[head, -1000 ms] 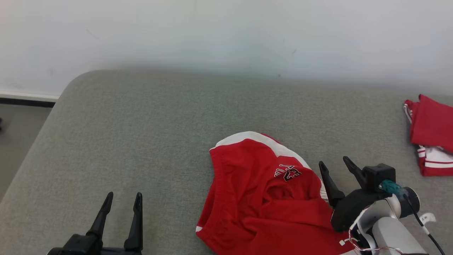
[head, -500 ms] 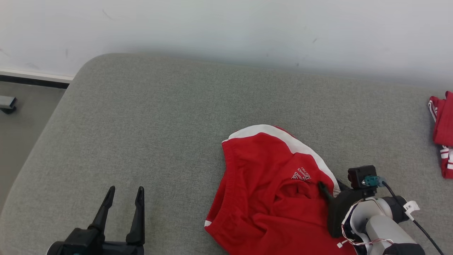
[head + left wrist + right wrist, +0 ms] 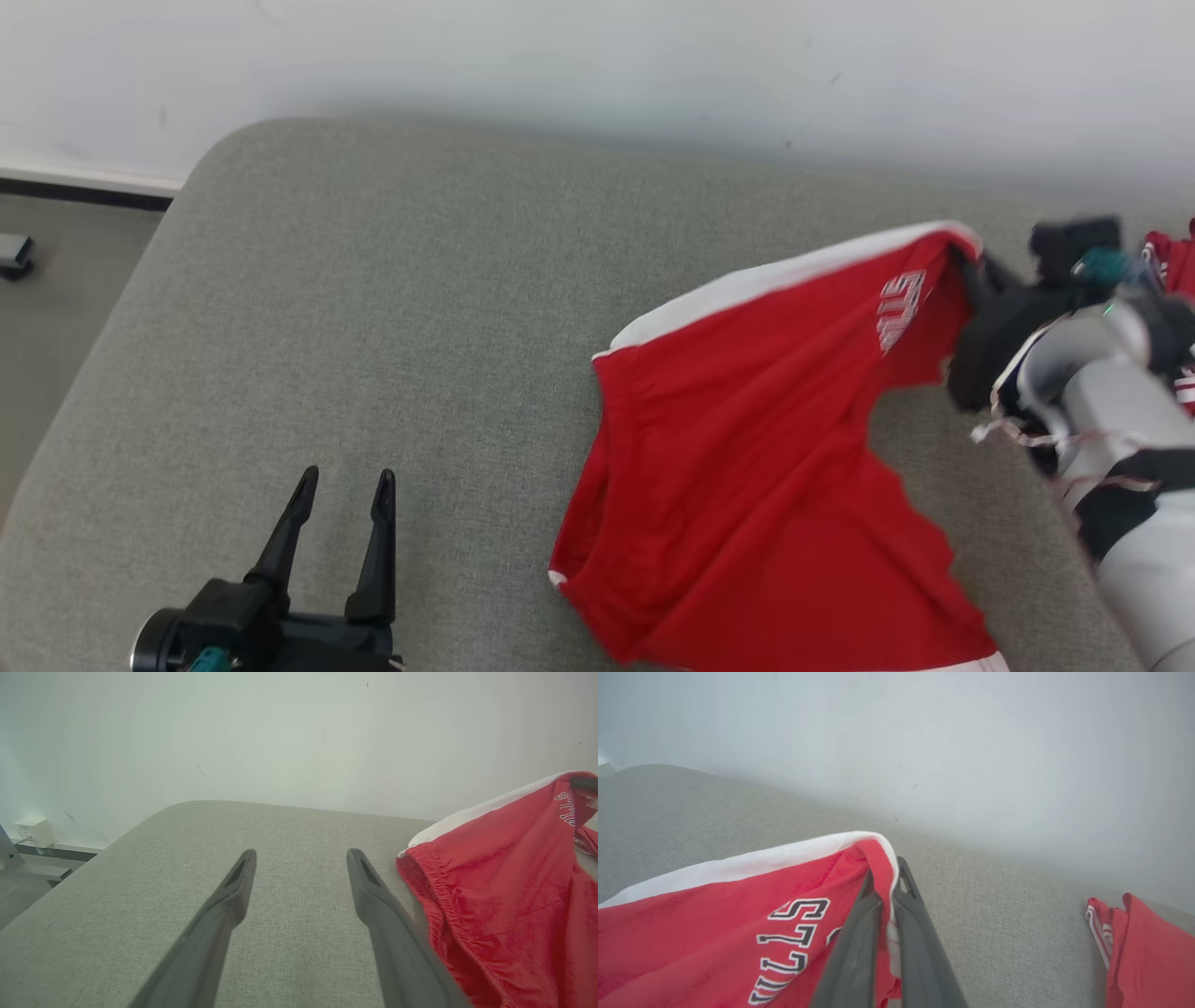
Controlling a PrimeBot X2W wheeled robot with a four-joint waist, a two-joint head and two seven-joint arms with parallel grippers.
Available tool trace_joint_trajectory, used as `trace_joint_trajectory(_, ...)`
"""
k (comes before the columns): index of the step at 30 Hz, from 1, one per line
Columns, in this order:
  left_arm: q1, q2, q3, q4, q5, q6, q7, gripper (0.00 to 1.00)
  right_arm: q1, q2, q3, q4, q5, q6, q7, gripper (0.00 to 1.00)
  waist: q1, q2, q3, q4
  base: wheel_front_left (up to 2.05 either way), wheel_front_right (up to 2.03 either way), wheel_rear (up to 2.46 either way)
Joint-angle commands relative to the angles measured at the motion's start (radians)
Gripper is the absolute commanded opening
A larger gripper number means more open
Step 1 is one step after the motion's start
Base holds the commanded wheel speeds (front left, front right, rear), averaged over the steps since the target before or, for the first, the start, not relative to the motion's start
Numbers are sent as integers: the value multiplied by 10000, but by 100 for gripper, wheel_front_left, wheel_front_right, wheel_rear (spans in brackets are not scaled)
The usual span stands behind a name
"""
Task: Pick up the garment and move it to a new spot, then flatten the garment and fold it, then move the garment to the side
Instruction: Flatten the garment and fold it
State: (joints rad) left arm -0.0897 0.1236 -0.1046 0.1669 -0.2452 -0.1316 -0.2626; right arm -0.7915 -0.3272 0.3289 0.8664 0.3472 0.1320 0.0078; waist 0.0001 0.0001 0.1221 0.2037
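The red garment (image 3: 747,439) is on the grey, fabric-covered counter (image 3: 392,308), toward 4 o'clock in the head view. Its corner at 2 o'clock, where the white band ends, stands raised above the counter. The right claw (image 3: 963,254) pinches this corner, with its two fingers pressed together on the cloth. The lower part of the garment rests on the counter. The left claw (image 3: 344,481) is at 7 o'clock, spread wide, holding nothing, apart from the garment. Another red folded cloth (image 3: 1143,947) lies at 3 o'clock.
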Motion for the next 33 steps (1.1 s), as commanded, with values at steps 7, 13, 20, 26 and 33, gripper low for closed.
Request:
trace_joint_trajectory(7,-502,-7,-332,65,-176,19,-30,100,-1324,-423,-301,1172,-664,-32,-805,0,-1,-1,565,374,0,0,0)
trace_joint_trajectory(13,-736,5,-533,204,-272,20,-28,100,-1665,-160,-399,2477,-1218,-32,-1157,100,-1,-1,661,448,0,0,0)
trace_joint_trajectory(20,-570,155,-415,272,-210,19,-28,100,-1720,95,-333,2827,-1200,-30,-2175,100,-1,-1,255,56,0,0,0)
trace_joint_trajectory(26,-140,364,-79,228,-103,19,-28,100,-982,167,-47,2134,-660,-32,-2671,100,-1,-1,-301,-552,0,0,0)
trace_joint_trajectory(33,259,508,196,96,-51,20,-30,100,424,-9,-453,-30,-318,-30,-2728,100,-1,-1,-637,-1070,0,0,0)
